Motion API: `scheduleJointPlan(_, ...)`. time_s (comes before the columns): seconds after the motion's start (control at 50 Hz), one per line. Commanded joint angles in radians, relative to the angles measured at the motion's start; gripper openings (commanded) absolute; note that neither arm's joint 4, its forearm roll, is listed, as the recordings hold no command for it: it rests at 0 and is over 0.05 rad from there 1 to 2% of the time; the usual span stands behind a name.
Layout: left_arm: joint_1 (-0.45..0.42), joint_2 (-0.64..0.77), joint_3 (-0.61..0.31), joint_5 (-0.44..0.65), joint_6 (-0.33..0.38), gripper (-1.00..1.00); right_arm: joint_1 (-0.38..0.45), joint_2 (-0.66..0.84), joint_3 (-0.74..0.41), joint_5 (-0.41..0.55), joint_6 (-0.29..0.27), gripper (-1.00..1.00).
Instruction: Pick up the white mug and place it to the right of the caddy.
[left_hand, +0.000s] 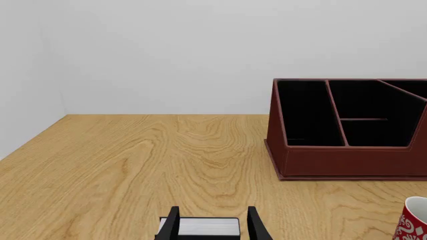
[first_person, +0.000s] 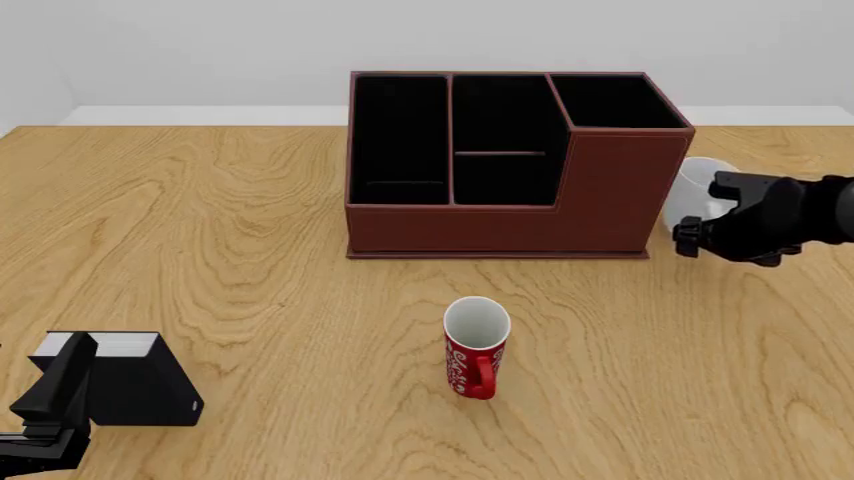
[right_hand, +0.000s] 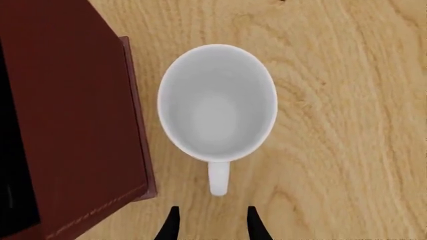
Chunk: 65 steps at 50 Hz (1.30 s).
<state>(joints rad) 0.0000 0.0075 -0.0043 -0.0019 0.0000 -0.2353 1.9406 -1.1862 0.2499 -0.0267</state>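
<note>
The right tool hangs over the white mug with its fingers spread apart, holding nothing. The mug stands upright on the counter, just to the right of the caddy, very near its side wall. Its handle points at the tool.

I think the tool could bump the handle when it moves and knock the mug into the caddy, or tip it over.

The big caddy is the main thing in the way. The black box sits near and far left, with the left tool open beside it. The red mug stands well apart, near the middle.
</note>
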Motion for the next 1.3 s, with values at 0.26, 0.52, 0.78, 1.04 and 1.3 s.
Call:
scheduleJointPlan(0.26, 0.000, 0.000, 0.000, 0.000, 0.000, 1.00, 0.012, -0.039, 0.048, -0.023, 0.016, 1.00)
scheduleJointPlan(0.52, 0.000, 0.000, 0.000, 0.000, 0.000, 1.00, 0.013, -0.068, 0.090, -0.041, 0.018, 1.00)
scheduleJointPlan(0.78, 0.000, 0.000, 0.000, 0.000, 0.000, 1.00, 0.009, -0.089, 0.112, -0.044, 0.011, 1.00)
scheduleJointPlan(1.04, 0.000, 0.000, 0.000, 0.000, 0.000, 1.00, 0.008, -0.122, 0.133, -0.039, 0.012, 1.00)
scheduleJointPlan(1.3, 0.000, 0.000, 0.000, 0.000, 0.000, 1.00, 0.006, -0.145, 0.149, -0.041, 0.013, 1.00)
